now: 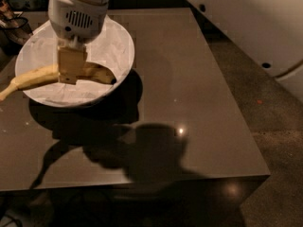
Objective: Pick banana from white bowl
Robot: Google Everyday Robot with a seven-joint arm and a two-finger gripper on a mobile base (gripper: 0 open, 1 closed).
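The pale yellow banana [33,78] hangs lengthwise over the white bowl [113,51], its thin stem end sticking out past the bowl's left rim and its dark tip to the right. My gripper [71,70] comes down from above and is shut on the banana's middle, holding it raised above the bowl's paper lining. The bowl stands at the table's far left.
The dark brown table [189,103] stretches to the right and front, with its front edge near the bottom. The arm's white body [251,22] fills the upper right. Some dark objects [12,20] lie at the far left behind the bowl. Carpet floor is on the right.
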